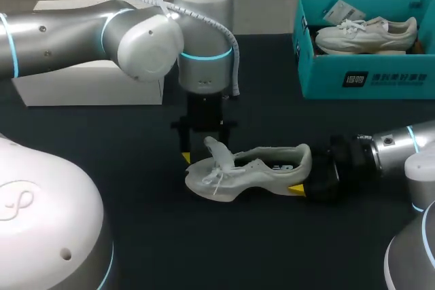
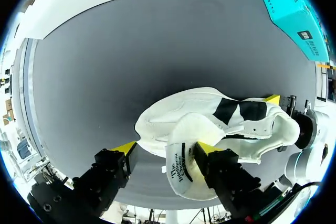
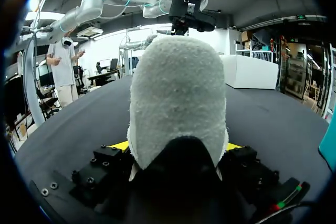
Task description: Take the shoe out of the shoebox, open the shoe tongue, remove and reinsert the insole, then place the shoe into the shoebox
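The shoe [image 1: 258, 168] rests mid-table [image 1: 136, 168], well apart from the shoebox [image 1: 367, 79] at far right. The right gripper [image 3: 176, 146] pinches its heel from both sides. The left gripper [image 2: 167, 149] hangs over the forefoot, spread, with the raised tongue [image 2: 184, 145] against one finger only. Risk, as judged: an off-centre closure could catch laces or slip off the tongue, and a hard pull could twist the heel loose. Open table lies near and left. The white lid [image 1: 88, 89] at far left and the second shoe [image 1: 367, 32] in the shoebox are clear of both arms.
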Robot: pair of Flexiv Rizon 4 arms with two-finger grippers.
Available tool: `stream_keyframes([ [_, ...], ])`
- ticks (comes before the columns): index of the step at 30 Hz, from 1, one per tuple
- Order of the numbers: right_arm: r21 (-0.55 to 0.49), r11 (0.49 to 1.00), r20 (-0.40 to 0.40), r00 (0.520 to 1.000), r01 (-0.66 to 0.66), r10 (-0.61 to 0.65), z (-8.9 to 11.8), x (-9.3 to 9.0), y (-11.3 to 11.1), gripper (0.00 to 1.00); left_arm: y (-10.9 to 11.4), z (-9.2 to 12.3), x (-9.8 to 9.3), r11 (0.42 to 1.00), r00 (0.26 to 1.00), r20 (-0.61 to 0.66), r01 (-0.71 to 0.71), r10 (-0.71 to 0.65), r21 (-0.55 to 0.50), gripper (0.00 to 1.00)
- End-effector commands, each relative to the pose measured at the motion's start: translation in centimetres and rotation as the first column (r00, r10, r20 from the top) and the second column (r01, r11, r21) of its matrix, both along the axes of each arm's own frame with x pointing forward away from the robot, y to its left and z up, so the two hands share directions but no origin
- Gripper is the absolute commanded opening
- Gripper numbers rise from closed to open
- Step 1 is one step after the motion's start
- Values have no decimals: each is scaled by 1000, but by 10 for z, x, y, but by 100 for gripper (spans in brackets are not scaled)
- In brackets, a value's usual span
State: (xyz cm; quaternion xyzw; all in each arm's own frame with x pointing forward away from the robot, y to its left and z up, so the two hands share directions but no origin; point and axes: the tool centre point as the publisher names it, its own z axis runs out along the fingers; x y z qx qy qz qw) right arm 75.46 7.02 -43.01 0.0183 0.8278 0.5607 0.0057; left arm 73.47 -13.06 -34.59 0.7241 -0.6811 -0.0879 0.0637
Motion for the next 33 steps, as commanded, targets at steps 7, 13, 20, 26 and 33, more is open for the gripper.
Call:
stream_keyframes([
  [7,-5,1000,-1,1000,0,0,-4,0,2,0,13,7,-4,999,999,3,-39,39,-37,83],
  [13,-5,1000,-1,1000,0,0,-4,0,2,0,21,25,-11,996,999,34,-30,33,-79,68],
  [20,-5,1000,-1,1000,0,0,-4,0,2,0,31,30,-11,995,997,45,-51,55,-88,70],
  [26,-5,1000,-1,1000,0,0,-4,0,2,0,36,21,-8,994,996,30,-84,87,-74,67],
  [33,-5,1000,-1,1000,0,0,-4,0,2,0,30,29,-4,994,996,46,-71,75,-86,78],
])
